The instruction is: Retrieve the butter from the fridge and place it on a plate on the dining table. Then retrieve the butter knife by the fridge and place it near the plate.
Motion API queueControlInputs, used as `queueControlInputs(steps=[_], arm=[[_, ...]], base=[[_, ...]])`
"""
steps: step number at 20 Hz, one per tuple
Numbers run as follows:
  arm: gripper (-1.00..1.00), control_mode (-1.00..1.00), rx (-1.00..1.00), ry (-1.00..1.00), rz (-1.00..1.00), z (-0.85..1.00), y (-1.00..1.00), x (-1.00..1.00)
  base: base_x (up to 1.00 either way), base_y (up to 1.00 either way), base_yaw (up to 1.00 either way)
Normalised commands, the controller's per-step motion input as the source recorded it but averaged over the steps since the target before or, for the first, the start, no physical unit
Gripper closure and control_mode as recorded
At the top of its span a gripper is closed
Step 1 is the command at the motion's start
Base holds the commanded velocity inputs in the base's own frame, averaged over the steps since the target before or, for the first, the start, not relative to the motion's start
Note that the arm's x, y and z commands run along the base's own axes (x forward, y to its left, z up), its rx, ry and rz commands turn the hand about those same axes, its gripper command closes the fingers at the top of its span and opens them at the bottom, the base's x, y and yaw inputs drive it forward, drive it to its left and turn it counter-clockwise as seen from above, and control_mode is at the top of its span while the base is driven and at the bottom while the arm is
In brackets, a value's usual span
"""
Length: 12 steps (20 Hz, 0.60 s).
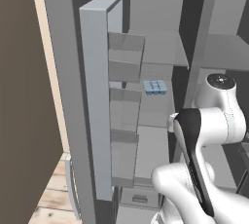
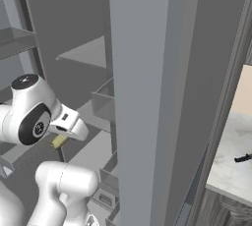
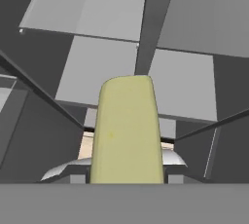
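Inside the open fridge (image 1: pixel 160 47), the butter (image 3: pixel 127 130) appears in the hand view as a pale yellowish-olive stick with a smooth, matte face and a rounded far end. It stands lengthwise between the jaws, and its near end is cut off by the bottom of that view. The gripper (image 2: pixel 60 140) is clamped on the butter; in the right base view a small yellow-olive end of the stick shows below the white hand. Behind the butter lie flat grey shelves and dark dividers.

Arm pose: the white arm (image 1: pixel 204 140) rises from the base, bends at a dark-banded link, and reaches forward into the fridge at mid-shelf height. The round wrist joint sits at the top of the bend, and the hand points down and toward the shelves.

The fridge door (image 1: pixel 99 101) stands open on the left, with grey bins on its inner side. A blue pack (image 1: pixel 154 87) rests on a shelf just right of the door bins. On the pale counter (image 2: pixel 231 161) to the right of the fridge lies the dark butter knife (image 2: pixel 243 158), well apart from the gripper.

No brand, label or writing can be read on any item.
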Motion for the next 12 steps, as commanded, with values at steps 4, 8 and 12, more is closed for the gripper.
queueControlInputs(steps=[4,8,12], arm=[[1.0,-1.0,0.01,0.06,0.0,-0.06,-0.01,0.0],[1.0,-1.0,0.01,0.0,0.0,0.0,0.0,-0.01],[1.0,-1.0,0.0,0.0,0.0,-0.03,0.0,-0.05]], base=[[0.0,0.0,0.0],[0.0,0.0,0.0],[0.0,0.0,0.0]])
